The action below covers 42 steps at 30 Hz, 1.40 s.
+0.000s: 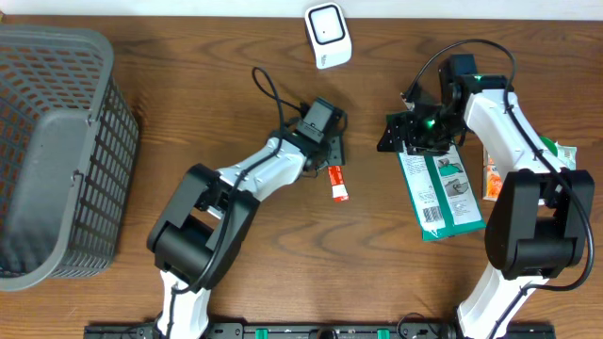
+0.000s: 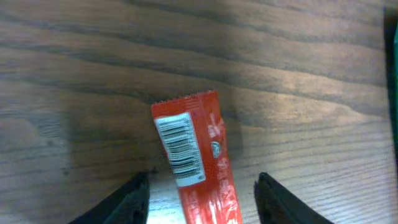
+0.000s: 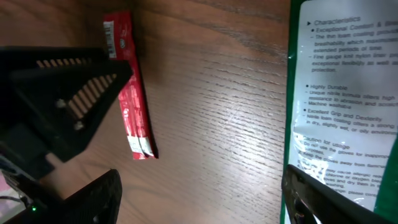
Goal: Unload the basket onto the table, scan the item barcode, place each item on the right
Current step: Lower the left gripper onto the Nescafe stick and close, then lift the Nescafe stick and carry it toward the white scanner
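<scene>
A red snack packet (image 2: 198, 163) with a white barcode label (image 2: 180, 149) lies flat on the wooden table, barcode up. My left gripper (image 2: 202, 190) is open and straddles its near end, with a gap on each side. From overhead the red packet (image 1: 337, 183) lies right at my left gripper (image 1: 333, 155). A white scanner (image 1: 328, 35) stands at the table's far edge. My right gripper (image 3: 202, 196) is open over bare wood with nothing between its fingers. Its right finger (image 3: 317, 196) overlaps the edge of a green-and-white package (image 3: 348, 93).
A grey mesh basket (image 1: 57, 151) fills the left side of the table. The green-and-white package (image 1: 440, 193) lies by my right gripper (image 1: 396, 134), with an orange pack (image 1: 492, 175) beside it at the right edge. A black cable (image 1: 268, 89) loops over the left arm.
</scene>
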Each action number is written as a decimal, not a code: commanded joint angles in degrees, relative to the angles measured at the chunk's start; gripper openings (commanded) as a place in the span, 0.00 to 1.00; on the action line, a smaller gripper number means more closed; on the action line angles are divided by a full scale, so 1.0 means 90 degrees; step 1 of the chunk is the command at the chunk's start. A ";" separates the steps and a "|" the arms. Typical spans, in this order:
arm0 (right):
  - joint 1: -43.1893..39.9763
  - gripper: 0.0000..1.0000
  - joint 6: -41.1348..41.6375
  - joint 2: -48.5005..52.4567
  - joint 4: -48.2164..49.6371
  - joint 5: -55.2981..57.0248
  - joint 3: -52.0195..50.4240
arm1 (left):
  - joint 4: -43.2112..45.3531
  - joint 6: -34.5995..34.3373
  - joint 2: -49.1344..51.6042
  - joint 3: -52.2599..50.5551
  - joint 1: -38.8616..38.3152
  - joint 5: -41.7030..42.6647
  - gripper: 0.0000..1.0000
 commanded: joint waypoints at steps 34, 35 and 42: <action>0.0119 0.76 -0.1503 -0.0129 -0.0430 -0.2178 -0.0039 | -0.2217 -0.0024 -0.1678 0.0644 0.0670 -0.0291 0.07; 0.0119 0.75 -0.1630 -0.0129 -0.0449 -0.2416 -0.0039 | -0.2263 -0.0087 -0.1885 0.0644 0.0789 -0.0109 0.07; 0.0318 0.75 -0.1887 -0.0129 -0.0464 -0.2727 -0.0039 | -0.2424 -0.0148 -0.2778 0.0644 0.1418 0.1047 0.07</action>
